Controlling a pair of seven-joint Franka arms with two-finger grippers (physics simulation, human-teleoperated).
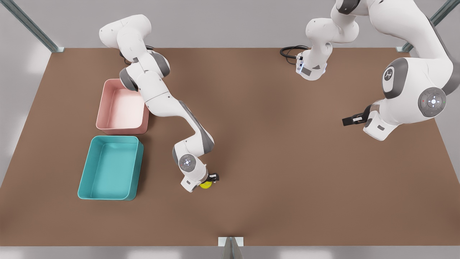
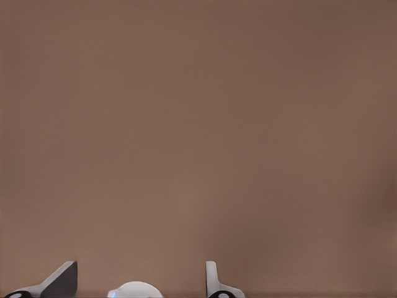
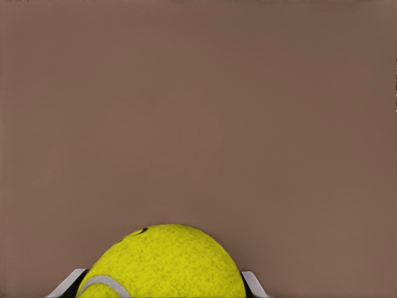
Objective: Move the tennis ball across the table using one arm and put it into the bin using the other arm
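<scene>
The yellow-green tennis ball (image 1: 206, 185) (image 3: 162, 264) sits between the fingers of my right gripper (image 1: 211, 180) (image 3: 161, 287), which is shut on it just above the brown table (image 1: 273, 151), toward the front view's left and near the front edge. The teal bin (image 1: 110, 167) lies a short way to the front view's left of that gripper. My left gripper (image 1: 350, 120) (image 2: 138, 278) hangs open and holds nothing over bare tabletop on the front view's right, where that arm waits.
A pink tray (image 1: 123, 107) stands just behind the teal bin, partly under the right arm's elbow. A black cable (image 1: 291, 52) loops at the back by the left arm's base. A metal bracket (image 1: 230, 242) marks the table's front edge.
</scene>
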